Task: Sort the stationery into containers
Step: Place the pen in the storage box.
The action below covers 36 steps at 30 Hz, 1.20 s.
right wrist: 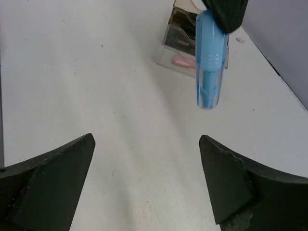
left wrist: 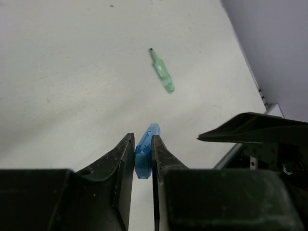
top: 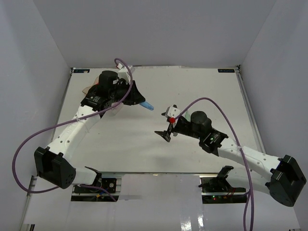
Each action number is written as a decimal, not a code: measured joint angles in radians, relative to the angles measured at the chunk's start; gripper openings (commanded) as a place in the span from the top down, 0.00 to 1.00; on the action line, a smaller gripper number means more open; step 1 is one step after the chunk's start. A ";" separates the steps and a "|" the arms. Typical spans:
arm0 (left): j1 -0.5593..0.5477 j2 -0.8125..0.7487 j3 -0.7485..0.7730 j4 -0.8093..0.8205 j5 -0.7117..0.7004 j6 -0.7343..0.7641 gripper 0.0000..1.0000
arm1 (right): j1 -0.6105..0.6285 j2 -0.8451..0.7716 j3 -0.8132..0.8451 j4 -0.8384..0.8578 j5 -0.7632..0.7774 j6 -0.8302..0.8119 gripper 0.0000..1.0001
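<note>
L pincer (left wrist: 142,143) clenched blue marker (right wrist: 210,57) above mid-table (top: 202,86). R pincer (right wrist: 147,139) hung released, well off edges. Organiser tray (right wrist: 167,57) sat by far-left edge.

Left arm (top: 72,131): white tubular links, black joint housings.
Right arm (top: 245,156): same build, with white links and black joints.
Bases (top: 53,166): black angular blocks, one per arm.
Cables (top: 19,159): purple, one per arm.
Left fingers (left wrist: 118,161): matte black, wedge-shaped, scuffed.
Right fingers (right wrist: 53,178): matte black, broad, tapered, with worn edges.
Red knob (top: 171,119): small and round, on the right arm's white wrist housing.
</note>
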 measured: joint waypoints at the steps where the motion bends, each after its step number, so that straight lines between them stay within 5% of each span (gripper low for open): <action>1: 0.007 -0.004 -0.011 0.008 -0.034 0.004 1.00 | 0.000 -0.014 -0.017 -0.012 0.011 0.005 0.10; 15: 0.266 -0.092 -0.470 0.469 -0.414 -0.117 1.00 | 0.000 -0.172 -0.172 -0.072 0.213 0.161 0.10; 28: 0.336 0.176 -0.492 0.876 -0.481 -0.240 0.99 | 0.000 -0.282 -0.216 -0.092 0.321 0.229 0.10; 33: 0.344 0.299 -0.456 0.894 -0.481 -0.252 0.88 | 0.000 -0.297 -0.216 -0.103 0.354 0.244 0.10; 36: 0.349 0.323 -0.449 0.900 -0.480 -0.258 0.72 | 0.000 -0.295 -0.217 -0.124 0.383 0.258 0.09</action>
